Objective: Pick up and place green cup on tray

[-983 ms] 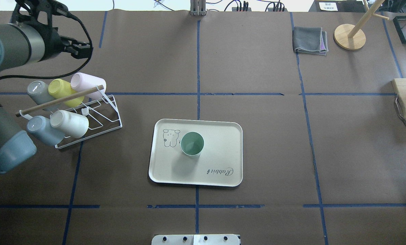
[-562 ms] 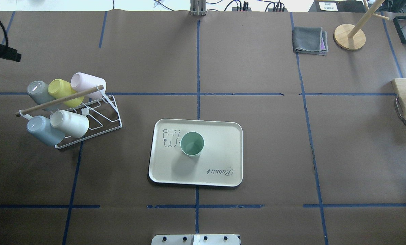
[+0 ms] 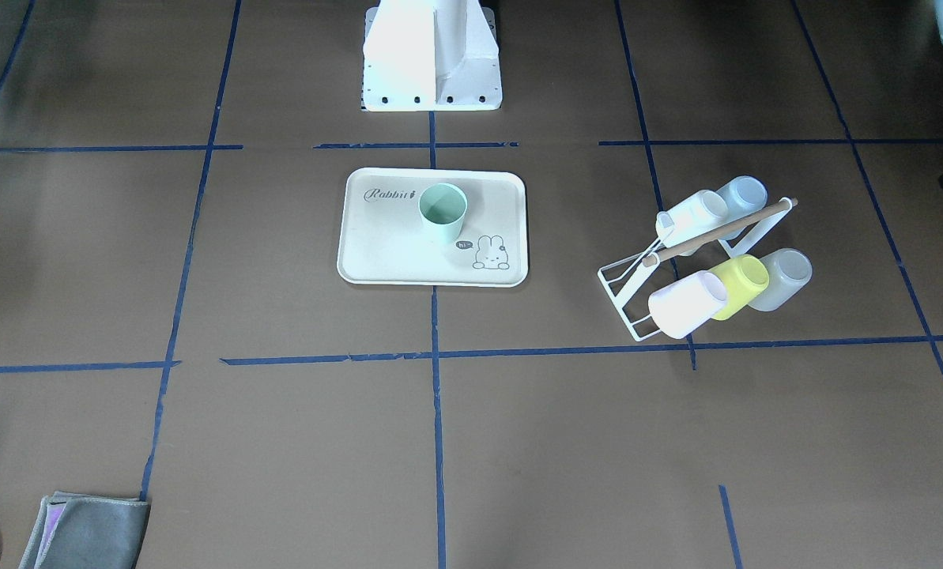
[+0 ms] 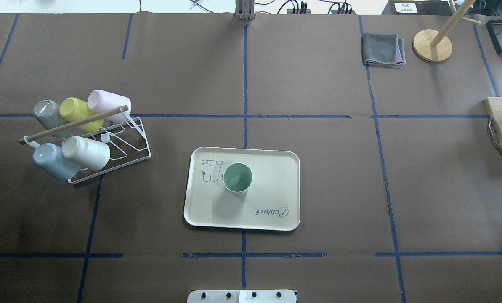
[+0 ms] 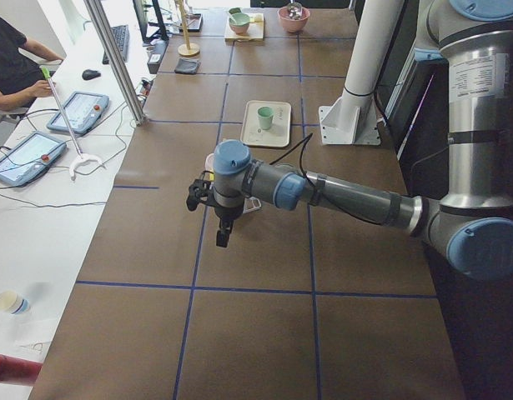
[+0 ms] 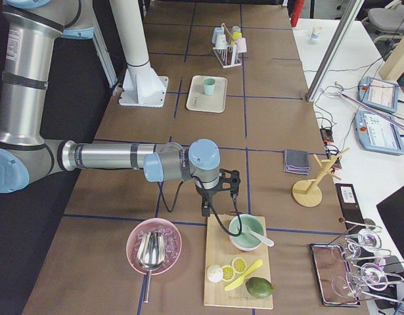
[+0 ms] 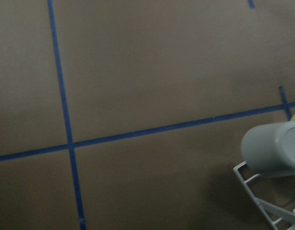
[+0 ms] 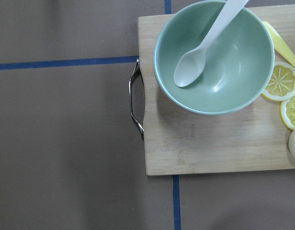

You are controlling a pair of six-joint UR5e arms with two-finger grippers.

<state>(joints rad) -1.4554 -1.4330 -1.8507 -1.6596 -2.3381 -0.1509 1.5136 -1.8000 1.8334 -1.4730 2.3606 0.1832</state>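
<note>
The pale mint-green cup (image 4: 237, 178) stands upright on the cream "Rabbit" tray (image 4: 276, 206) at the table's middle, left of the tray's centre. It also shows on the tray (image 3: 392, 253) in the front-facing view (image 3: 443, 212). No gripper is near it. My left gripper (image 5: 221, 235) shows in the exterior left view, above bare table beyond the cup rack; I cannot tell if it is open or shut. My right gripper (image 6: 204, 210) shows only in the exterior right view, at the wooden board's edge; its state cannot be told either.
A white wire rack (image 4: 120, 147) with several cups, including a yellow-green one (image 4: 79, 111) and a pale blue one (image 4: 53, 160), stands left of the tray. A grey cloth (image 4: 383, 50) and wooden stand (image 4: 431, 45) lie far right. A green bowl (image 8: 214, 57) sits on a wooden board (image 8: 209, 143).
My left arm has pulled back to the left and left the overhead view entirely. The green cup and the tray have not moved.
</note>
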